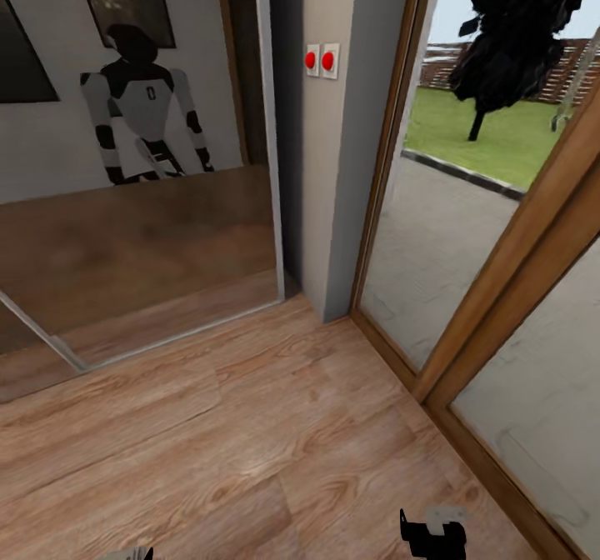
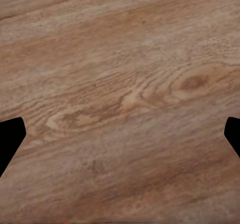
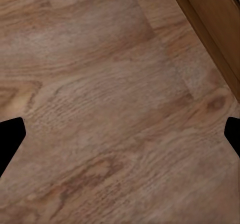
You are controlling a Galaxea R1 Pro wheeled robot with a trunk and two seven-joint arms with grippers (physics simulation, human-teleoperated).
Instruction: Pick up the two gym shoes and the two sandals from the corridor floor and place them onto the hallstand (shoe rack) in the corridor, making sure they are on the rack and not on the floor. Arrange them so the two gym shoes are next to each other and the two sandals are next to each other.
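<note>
Corridor, corner end: we record the corridor floor (image 1: 275, 427), wood-plank laminate with bold grain, spreading ahead of and beneath both grippers. Ahead and to the left, a tall mirror panel (image 1: 142, 168) throws back our own white-and-black body (image 1: 143, 106). Straight ahead, a grey wall pier (image 1: 329, 168) carrying two red buttons (image 1: 321, 61). Ahead and to the right, wood-framed glass doors (image 1: 467, 235) giving onto paving, lawn and a dark tree (image 1: 521, 31).

Right gripper (image 3: 120, 134): fingertips wide apart at the wrist picture's edges, nothing but bare plank between them; released. The door frame's base lies just beyond it. Its dark body also shows low in the head view.

Left gripper (image 2: 120, 139): likewise spread, empty, over bare plank.

Shoes, sandals, hallstand: we see none from this standpoint, so we cannot place them; we judge we must turn to find them.

Handling, by judgement: sneakers light, soft-sided, firm at sole, best pinched at the heel collar. Sandals light, stiffer; we would take the wide strap or the wedge's flanks.
</note>
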